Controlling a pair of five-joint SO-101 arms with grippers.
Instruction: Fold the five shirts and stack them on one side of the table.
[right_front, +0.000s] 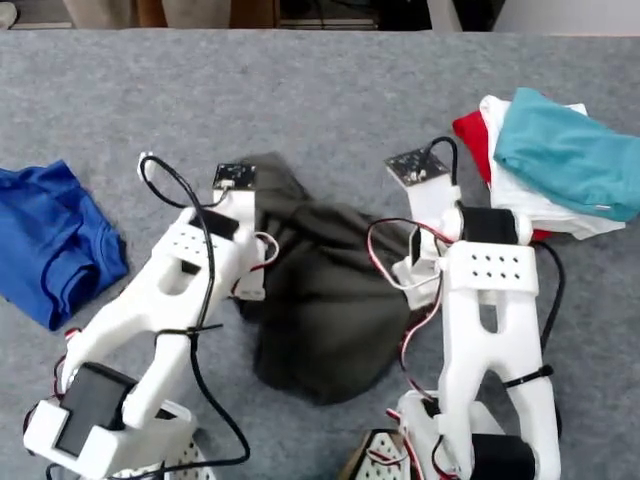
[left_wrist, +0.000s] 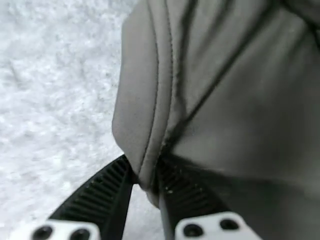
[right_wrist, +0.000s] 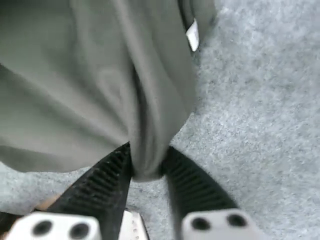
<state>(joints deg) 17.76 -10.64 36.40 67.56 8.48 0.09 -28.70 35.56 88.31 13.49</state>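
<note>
Presently, left gripper (left_wrist: 145, 175) and right gripper (right_wrist: 146, 162) are each clamped on the dark olive shirt (right_front: 320, 300) at the high view's centre; advise lifting evenly, keeping the edge taut.

The dark shirt (right_front: 320, 310) is smooth matt cloth. The table cover (right_front: 330, 100) is rough, fibrous felt. The fingers (left_wrist: 107, 192) are ribbed black plastic.

Mid-table: dark olive-grey shirt (right_front: 320, 310), plain. Left of it: blue shirt (right_front: 50, 240), plain. Right of it: teal shirt (right_front: 565, 150), white shirt (right_front: 525, 200), red shirt (right_front: 470, 132), all solid colours. The table (right_front: 330, 100): mottled grey. Flanking it: left arm (right_front: 165, 290) and right arm (right_front: 490, 300) white, cabling (right_front: 384, 262) red, black, white.
</note>
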